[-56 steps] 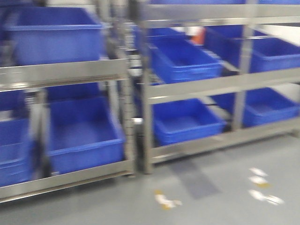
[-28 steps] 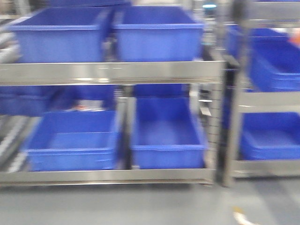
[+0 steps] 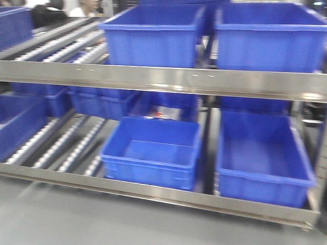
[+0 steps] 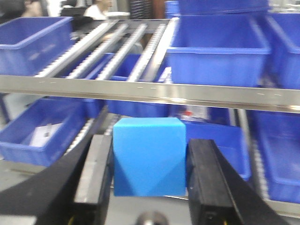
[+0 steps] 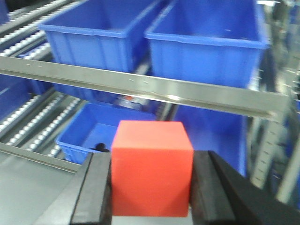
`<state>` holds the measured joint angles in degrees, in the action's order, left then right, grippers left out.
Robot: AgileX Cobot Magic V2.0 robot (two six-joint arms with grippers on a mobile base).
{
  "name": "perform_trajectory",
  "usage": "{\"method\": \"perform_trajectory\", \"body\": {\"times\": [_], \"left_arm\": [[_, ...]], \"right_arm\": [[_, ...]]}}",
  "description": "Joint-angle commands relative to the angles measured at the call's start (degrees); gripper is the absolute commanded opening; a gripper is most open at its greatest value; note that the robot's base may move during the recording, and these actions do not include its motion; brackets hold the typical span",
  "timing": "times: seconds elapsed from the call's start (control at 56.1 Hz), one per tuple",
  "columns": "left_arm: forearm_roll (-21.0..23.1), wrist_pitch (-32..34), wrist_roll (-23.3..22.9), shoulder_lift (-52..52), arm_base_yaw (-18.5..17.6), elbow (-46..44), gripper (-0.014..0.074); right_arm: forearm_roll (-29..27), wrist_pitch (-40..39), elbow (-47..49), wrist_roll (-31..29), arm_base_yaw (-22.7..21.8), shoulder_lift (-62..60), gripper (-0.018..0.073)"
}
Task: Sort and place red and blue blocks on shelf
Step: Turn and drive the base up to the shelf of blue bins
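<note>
1. The front view has changed: 1 s back, 2 shelf units with a gap between them were framed from further off. Now 1 shelf (image 3: 168, 80) fills the frame, closer and at an angle, with less blur.
2. Bare roller tracks (image 3: 56, 145) are now exposed at left. Blue bins (image 3: 153, 153) take up the centre and right on both levels.
3. Judgement: the base is being lined up on the shelf. The carry looks nearly over, and placing is not yet started.
4. The left gripper (image 4: 149, 176) is clamped on the blue block (image 4: 149, 157), which is pinched between both pads and held in the air in front of the front rail (image 4: 140, 90).
5. The right gripper (image 5: 151, 190) is clamped on the red block (image 5: 151, 168), which is held the same way and faces the same rail.
6. Neither block is on the shelf.
7. Next move, as judged: the rail must be cleared before release. The open blue bins look like the free spot. Which block goes to which side cannot be told.
</note>
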<state>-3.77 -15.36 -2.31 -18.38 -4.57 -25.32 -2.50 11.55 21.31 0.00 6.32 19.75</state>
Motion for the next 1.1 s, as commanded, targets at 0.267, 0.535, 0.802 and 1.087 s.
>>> {"method": "perform_trajectory", "body": {"times": [0.267, 0.535, 0.802, 1.087], "left_arm": [[0.1, 5.2, -0.1, -0.4, -0.2, -1.6, 0.0328], [0.1, 5.2, -0.1, -0.4, -0.2, -1.6, 0.0328], [0.1, 5.2, -0.1, -0.4, -0.2, -1.6, 0.0328], [0.1, 5.2, -0.1, -0.4, -0.2, -1.6, 0.0328]], "right_arm": [[0.3, -5.0, 1.6, 0.0, -0.2, 0.3, 0.0361], [0.3, -5.0, 1.6, 0.0, -0.2, 0.3, 0.0361], [0.3, -5.0, 1.6, 0.0, -0.2, 0.3, 0.0361], [0.3, -5.0, 1.6, 0.0, -0.2, 0.3, 0.0361]]}}
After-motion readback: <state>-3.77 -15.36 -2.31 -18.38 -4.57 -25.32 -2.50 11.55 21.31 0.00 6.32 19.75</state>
